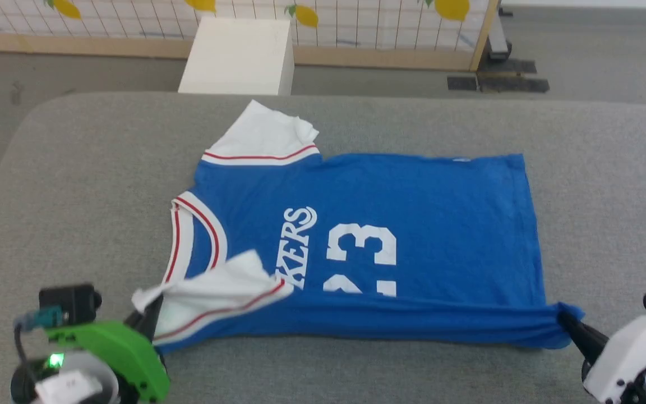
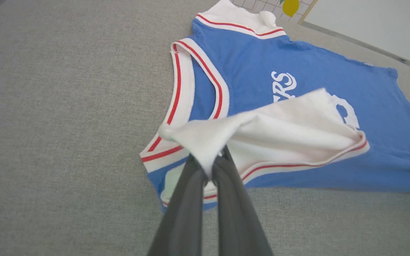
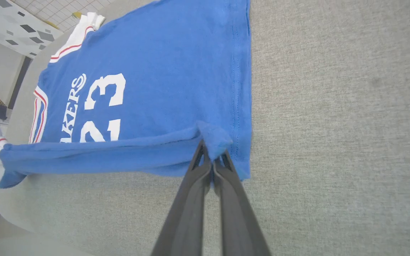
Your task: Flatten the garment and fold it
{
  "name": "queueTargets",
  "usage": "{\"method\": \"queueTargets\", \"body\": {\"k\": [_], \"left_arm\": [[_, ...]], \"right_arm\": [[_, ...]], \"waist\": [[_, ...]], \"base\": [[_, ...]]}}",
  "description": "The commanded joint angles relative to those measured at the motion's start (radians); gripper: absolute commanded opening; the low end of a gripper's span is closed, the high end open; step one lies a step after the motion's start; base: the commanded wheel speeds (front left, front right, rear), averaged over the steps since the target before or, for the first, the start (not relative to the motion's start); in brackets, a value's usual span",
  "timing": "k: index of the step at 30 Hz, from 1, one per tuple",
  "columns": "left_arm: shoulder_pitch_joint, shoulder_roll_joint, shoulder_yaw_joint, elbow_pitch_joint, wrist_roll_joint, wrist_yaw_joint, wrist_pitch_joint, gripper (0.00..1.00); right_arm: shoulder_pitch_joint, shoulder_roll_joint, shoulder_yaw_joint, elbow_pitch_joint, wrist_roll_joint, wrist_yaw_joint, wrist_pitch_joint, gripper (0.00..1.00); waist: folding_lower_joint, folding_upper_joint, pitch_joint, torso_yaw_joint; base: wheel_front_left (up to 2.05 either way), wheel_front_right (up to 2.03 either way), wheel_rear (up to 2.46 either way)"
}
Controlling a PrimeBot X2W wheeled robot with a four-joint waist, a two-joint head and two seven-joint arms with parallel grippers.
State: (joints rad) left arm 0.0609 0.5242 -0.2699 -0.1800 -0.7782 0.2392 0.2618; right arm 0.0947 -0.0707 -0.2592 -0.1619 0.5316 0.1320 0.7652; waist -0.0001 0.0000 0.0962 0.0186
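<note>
In the head view, the garment (image 1: 424, 213), a royal-blue soft jersey T-shirt with white sleeves and red-and-white trim, lies on the flat grey cloth-covered table (image 1: 76, 168), collar left, hem right. Its near edge is raised and stretched between the left gripper (image 1: 148, 317) and the right gripper (image 1: 570, 328). I judge this prepares a fold towards the far side. The fold covers the lower part of the white number.

In the left wrist view, the left gripper is clamped on the near white sleeve (image 2: 279, 131), which hides the first printed letters.

In the right wrist view, the right gripper pinches the near hem corner (image 3: 215, 137). Its tips are buried in the cloth.
</note>
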Motion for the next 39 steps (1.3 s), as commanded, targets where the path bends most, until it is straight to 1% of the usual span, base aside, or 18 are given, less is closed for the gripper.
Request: {"method": "queueTargets", "body": {"k": [1,5,12,21,22,27,28,29,30,33,35,39], "left_arm": [[-0.052,0.011,-0.010,0.026,0.013,-0.015,0.010,0.00],[-0.179,0.007,-0.032,0.112,0.035,-0.062,0.008,0.00],[-0.341,-0.008,-0.051,0.285,0.058,-0.138,-0.036,0.00],[-0.455,-0.043,-0.076,0.448,0.079,-0.198,-0.102,0.00],[-0.470,-0.053,-0.082,0.483,0.082,-0.208,-0.116,0.00],[-0.488,-0.068,-0.090,0.546,0.075,-0.222,-0.124,0.00],[-0.490,-0.073,-0.087,0.556,0.068,-0.223,-0.125,0.00],[-0.491,-0.075,-0.087,0.562,0.064,-0.225,-0.123,0.35],[-0.493,-0.075,-0.086,0.566,0.064,-0.225,-0.128,1.00],[-0.488,-0.078,-0.073,0.566,0.052,-0.214,-0.134,1.00],[-0.476,-0.075,-0.058,0.552,0.043,-0.199,-0.141,1.00],[-0.410,-0.065,-0.020,0.480,0.030,-0.148,-0.168,1.00]], "right_arm": [[-0.031,0.004,0.000,0.012,-0.020,-0.001,0.014,0.00],[-0.095,0.009,0.003,0.039,-0.058,-0.001,0.048,0.00],[-0.200,0.016,0.008,0.079,-0.105,-0.001,0.059,0.00],[-0.269,0.019,0.024,0.135,-0.150,-0.001,0.086,0.00],[-0.276,0.020,0.026,0.144,-0.153,-0.001,0.090,0.00],[-0.282,0.020,0.032,0.161,-0.157,-0.001,0.105,0.00],[-0.282,0.020,0.033,0.163,-0.156,-0.001,0.106,0.02],[-0.282,0.020,0.033,0.165,-0.154,-0.001,0.106,0.45],[-0.282,0.020,0.031,0.165,-0.149,-0.001,0.098,1.00],[-0.281,0.020,0.021,0.160,-0.127,-0.001,0.066,1.00],[-0.274,0.020,0.007,0.150,-0.103,-0.001,0.033,1.00],[-0.226,0.020,-0.018,0.105,-0.071,-0.001,-0.028,1.00]], "waist": [[0.0001,0.0000,0.045,-0.003],[0.0001,0.0000,0.095,-0.009],[0.0001,0.0000,0.178,-0.026],[0.0001,0.0000,0.255,-0.031],[0.0001,0.0000,0.266,-0.031],[0.0001,0.0000,0.274,-0.030],[0.0001,0.0000,0.273,-0.028],[0.0001,0.0000,0.270,-0.027],[0.0001,0.0000,0.263,-0.025],[0.0001,0.0000,0.237,-0.020],[0.0001,0.0000,0.210,-0.017],[0.0001,0.0000,0.148,-0.008]], "base": [[0.00,0.00,0.00],[0.00,0.00,0.00],[0.00,0.00,0.00],[0.00,0.00,0.00],[0.00,0.00,0.00],[0.00,0.00,0.00],[0.00,0.00,0.00],[0.00,0.00,0.00],[0.00,0.00,0.00],[0.00,0.00,0.00],[0.00,0.00,0.00],[0.00,0.00,0.00]]}}
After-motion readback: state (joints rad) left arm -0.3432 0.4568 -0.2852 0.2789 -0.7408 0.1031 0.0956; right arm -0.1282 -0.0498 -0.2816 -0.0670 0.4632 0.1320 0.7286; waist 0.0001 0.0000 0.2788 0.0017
